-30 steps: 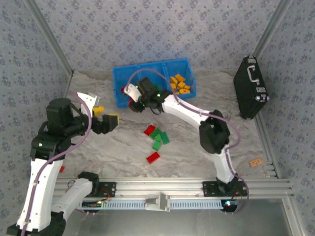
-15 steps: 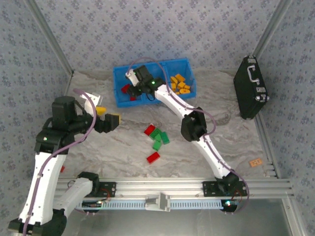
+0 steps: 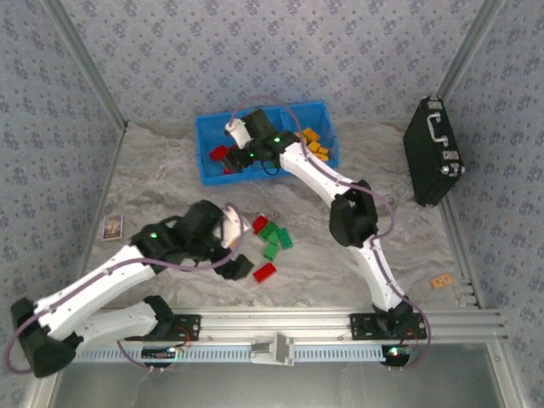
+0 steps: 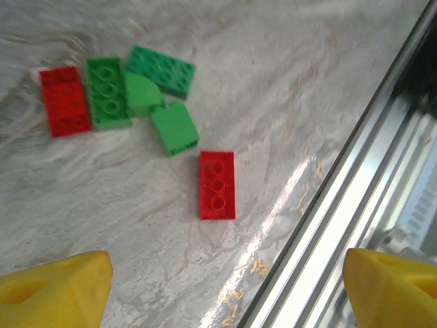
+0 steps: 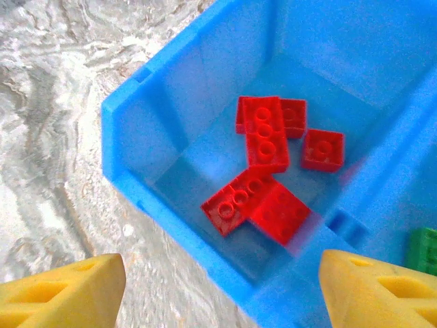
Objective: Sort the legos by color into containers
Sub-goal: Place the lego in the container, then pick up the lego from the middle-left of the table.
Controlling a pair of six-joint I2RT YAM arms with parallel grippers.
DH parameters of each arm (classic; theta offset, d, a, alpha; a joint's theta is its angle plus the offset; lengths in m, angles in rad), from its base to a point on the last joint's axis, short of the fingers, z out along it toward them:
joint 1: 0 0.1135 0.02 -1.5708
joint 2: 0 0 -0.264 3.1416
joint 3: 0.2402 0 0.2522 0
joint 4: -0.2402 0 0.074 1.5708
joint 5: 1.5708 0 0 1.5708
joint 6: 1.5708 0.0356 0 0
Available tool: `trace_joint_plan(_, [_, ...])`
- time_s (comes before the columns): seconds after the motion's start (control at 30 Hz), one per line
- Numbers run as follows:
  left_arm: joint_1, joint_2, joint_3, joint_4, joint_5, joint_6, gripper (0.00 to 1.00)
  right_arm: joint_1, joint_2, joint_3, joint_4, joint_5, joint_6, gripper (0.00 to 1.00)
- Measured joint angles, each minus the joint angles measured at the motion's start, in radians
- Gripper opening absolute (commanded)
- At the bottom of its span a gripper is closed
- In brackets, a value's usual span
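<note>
The blue tray (image 3: 204,174) stands at the back with three containers side by side. Several red legos (image 5: 266,140) lie in its left compartment, orange ones (image 3: 313,146) in the right, and a green one (image 5: 425,249) shows in the middle. My right gripper (image 5: 218,294) hangs open over the left compartment's near wall, nothing between its yellow fingers (image 5: 61,290). On the table lie a lone red brick (image 4: 217,185), four green bricks (image 4: 160,68) and another red one (image 4: 65,101). My left gripper (image 4: 225,294) is open just short of the lone red brick (image 3: 264,272).
A black case (image 3: 433,153) leans at the right wall. A small card (image 3: 113,226) lies at the left and an orange tag (image 3: 441,280) at the front right. The aluminium rail (image 4: 355,205) runs along the near edge, close to my left gripper.
My right gripper reached over the left compartment and opened, leaving a red brick inside. My left arm swung from the left side down to the loose bricks.
</note>
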Motion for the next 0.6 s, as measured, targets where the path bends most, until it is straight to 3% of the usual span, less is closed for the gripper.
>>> trace_joint_plan(0.13, [-0.099, 0.114, -0.029, 0.05, -0.117, -0.018, 0.88, -0.049, -0.229, -0.169, -0.008, 0.018, 0.015, 0.78])
trace_joint_plan(0.33, [-0.161, 0.243, -0.044, 0.181, -0.216, -0.066, 0.88, -0.102, -0.607, -0.458, -0.003, 0.091, 0.031, 0.8])
trace_joint_plan(0.6, [-0.296, 0.5, -0.042, 0.258, -0.315, -0.133, 0.83, -0.156, -0.868, -0.726, -0.022, 0.148, 0.075, 0.82])
